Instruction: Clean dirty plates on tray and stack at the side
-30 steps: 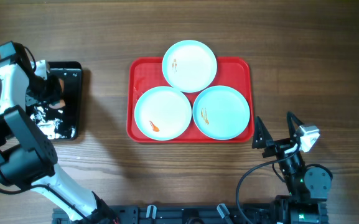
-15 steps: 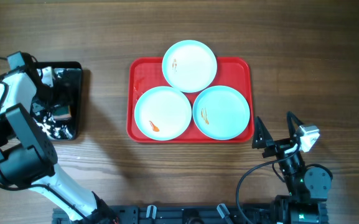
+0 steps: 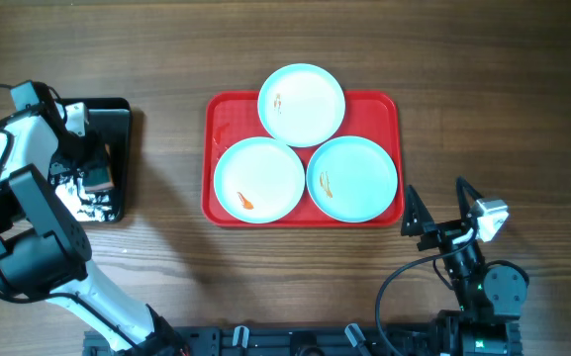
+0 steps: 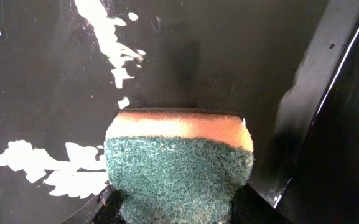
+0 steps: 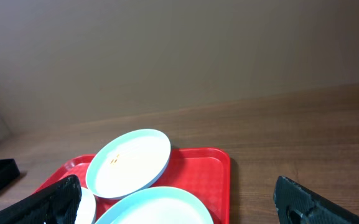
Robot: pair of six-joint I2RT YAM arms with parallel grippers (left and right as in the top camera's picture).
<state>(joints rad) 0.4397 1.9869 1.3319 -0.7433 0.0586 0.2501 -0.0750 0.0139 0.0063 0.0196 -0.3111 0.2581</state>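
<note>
Plates (image 3: 301, 104) pale mint, orange smears, red tray (image 3: 228, 119)

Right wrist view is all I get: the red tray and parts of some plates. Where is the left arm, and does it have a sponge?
Observer: The left gripper is over the black tray, beside the red tray, holding the sponge.
Operator: How many plates are on the red one?
Observer: Three, none stacked: the far plate and the two near plates.
Operator: Are the near ones dirty?
Observer: Yes, each has an orange smear.
</note>
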